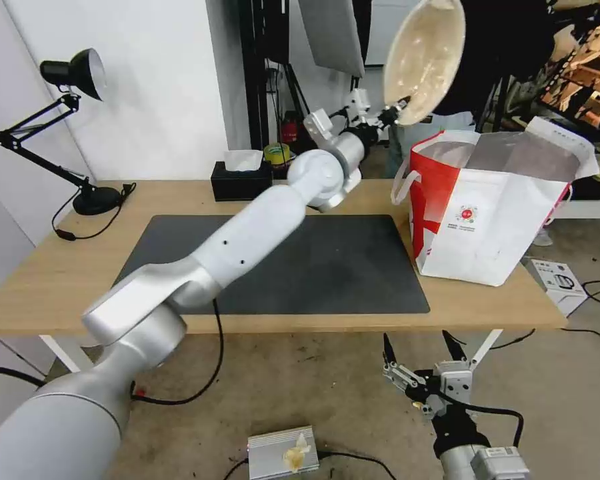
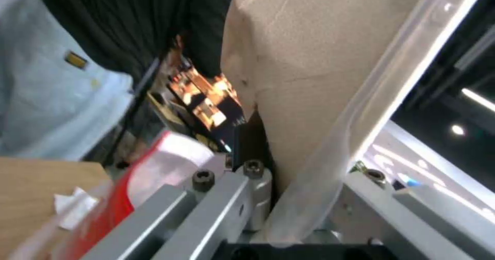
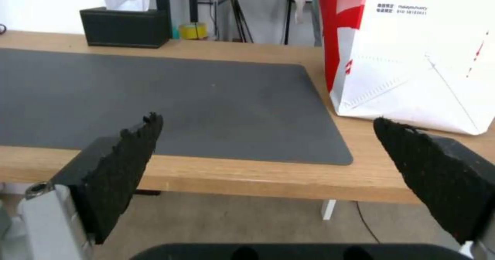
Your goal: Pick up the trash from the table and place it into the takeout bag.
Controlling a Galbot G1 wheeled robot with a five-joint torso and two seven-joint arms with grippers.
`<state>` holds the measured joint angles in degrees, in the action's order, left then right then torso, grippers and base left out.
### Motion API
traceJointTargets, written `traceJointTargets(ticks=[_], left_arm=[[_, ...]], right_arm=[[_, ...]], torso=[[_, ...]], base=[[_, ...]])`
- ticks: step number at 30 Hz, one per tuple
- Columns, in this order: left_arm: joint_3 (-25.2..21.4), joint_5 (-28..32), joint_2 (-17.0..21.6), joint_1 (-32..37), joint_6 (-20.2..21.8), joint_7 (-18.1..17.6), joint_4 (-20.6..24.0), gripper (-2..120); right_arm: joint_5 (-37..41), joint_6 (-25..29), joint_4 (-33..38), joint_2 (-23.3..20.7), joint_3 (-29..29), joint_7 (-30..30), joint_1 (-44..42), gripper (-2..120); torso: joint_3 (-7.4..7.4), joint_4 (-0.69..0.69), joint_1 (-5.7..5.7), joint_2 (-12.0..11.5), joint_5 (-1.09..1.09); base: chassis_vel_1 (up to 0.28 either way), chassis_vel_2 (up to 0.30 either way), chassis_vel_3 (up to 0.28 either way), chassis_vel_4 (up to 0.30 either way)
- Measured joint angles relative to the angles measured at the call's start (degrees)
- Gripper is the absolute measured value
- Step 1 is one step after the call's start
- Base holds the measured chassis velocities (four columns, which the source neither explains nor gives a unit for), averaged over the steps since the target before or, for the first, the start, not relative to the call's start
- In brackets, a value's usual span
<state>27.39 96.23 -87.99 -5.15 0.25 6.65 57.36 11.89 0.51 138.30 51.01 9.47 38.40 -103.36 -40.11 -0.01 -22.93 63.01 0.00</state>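
Left gripper (image 1: 399,115): clamped on rim of shallow beige bowl (image 1: 425,57), tilted on edge, above and just left of white-and-red insulated takeout bag (image 1: 493,207). Right gripper (image 1: 425,352): agape, parked in front of light-wood table (image 1: 60,280).

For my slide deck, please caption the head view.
Left pincer holds the beige bowl high beside the takeout bag; right pincer waits open in front of the table.

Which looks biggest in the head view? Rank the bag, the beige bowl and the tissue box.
1. Bag.
2. Beige bowl, gripped by the left gripper and raised nearer the camera, so its rank is unsure.
3. Tissue box.
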Motion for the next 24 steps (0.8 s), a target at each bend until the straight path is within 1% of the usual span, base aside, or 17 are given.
traceJointTargets(ticks=[3,4,8,9,13,14,16,18,19,21,24], left_arm=[[0.6,0.0,-1.6,-0.1,1.1,4.5,-3.3,1],[0.6,0.0,-1.6,-0.1,1.1,4.5,-3.3,1],[3.0,0.2,-2.5,-1.4,5.0,10.4,-8.3,1],[3.0,0.2,-2.5,-1.4,5.0,10.4,-8.3,1],[5.4,1.0,-3.4,-3.9,8.7,15.6,-14.1,1],[5.4,1.0,-3.4,-3.9,8.7,15.6,-14.1,1],[7.7,1.2,-3.4,-5.5,10.0,18.2,-17.2,1],[9.2,1.2,-3.4,-6.6,11.1,20.0,-19.3,1],[9.2,1.2,-3.4,-6.6,11.1,20.0,-19.3,1],[10.4,1.2,-3.4,-7.3,12.0,21.0,-21.0,1],[11.1,1.1,-3.4,-7.6,13.1,21.7,-22.3,1]], right_arm=[[0.0,0.0,0.0,0.0,0.0,0.0,0.0,100],[0.0,0.0,0.0,0.0,0.0,0.0,0.0,100],[0.0,0.0,0.0,0.0,0.0,0.0,0.0,100],[0.0,0.0,0.0,0.0,0.0,0.0,0.0,100],[0.0,0.0,0.0,0.0,0.0,0.0,0.0,100],[0.0,0.0,0.0,0.0,0.0,0.0,0.0,100],[0.0,0.0,0.0,0.0,0.0,0.0,0.0,100],[0.0,0.0,0.0,0.0,0.0,0.0,0.0,100],[0.0,0.0,0.0,0.0,0.0,0.0,0.0,100],[0.0,0.0,0.0,0.0,0.0,0.0,0.0,100],[0.0,0.0,0.0,0.0,0.0,0.0,0.0,100]], torso=[[0.01,-0.01,0.00,0.0,0.00],[0.01,-0.01,0.00,0.0,0.00],[0.00,0.01,0.00,0.0,0.00],[0.00,0.01,0.00,0.0,0.00],[0.01,0.00,0.00,0.0,0.00],[0.01,0.00,0.00,0.0,0.00],[0.00,0.00,0.00,0.0,0.00],[0.00,0.02,0.00,0.0,-0.01],[0.00,0.02,0.00,0.0,-0.01],[0.00,0.01,0.01,0.0,-0.01],[0.00,0.01,0.01,0.0,-0.01]], base=[[0.000,0.000,0.000,0.000],[0.000,0.000,0.000,0.000],[0.000,0.000,0.000,0.000],[0.000,0.000,0.000,0.000],[0.000,0.000,0.000,0.000],[0.000,0.000,0.000,0.000],[0.000,0.000,0.000,0.000],[0.000,0.000,0.000,0.000],[0.000,0.000,0.000,0.000],[0.000,0.000,0.000,0.000],[0.000,0.000,0.000,0.000]])
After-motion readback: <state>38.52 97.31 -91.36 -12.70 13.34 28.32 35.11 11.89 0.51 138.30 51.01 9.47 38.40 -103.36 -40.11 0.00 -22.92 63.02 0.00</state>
